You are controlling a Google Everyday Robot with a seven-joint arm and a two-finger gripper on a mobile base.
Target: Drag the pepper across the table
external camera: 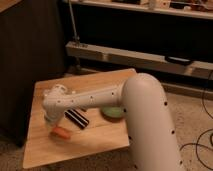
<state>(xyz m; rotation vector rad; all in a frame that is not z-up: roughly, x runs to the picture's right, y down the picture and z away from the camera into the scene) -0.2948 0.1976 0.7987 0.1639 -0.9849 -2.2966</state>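
Pincer [49, 119] of the one-armed robot hung low over the left side of the light-wood table [42, 150], tucked beneath the white wrist; whether it was open or closed could not be told from this angle. Just below and slightly right of the pincer was the pepper [61, 132], a small orange-red tapered piece. It was close to the pincer, though contact between them could not be made out. Further right of the pincer sat a black striped block [77, 118], just beside the pepper but apart from it. Beyond that was a green bowl [114, 112], partly hidden by the white arm [100, 97] that stretched back from the pincer to the robot's bulky shoulder at right. The pepper looked light and rigid, likely a smooth toy that would slide easily on the wood and could roll or pivot if pushed off centre. A hold across its thicker middle, or downward pressure there, seemed the safest way to drag it without losing it.
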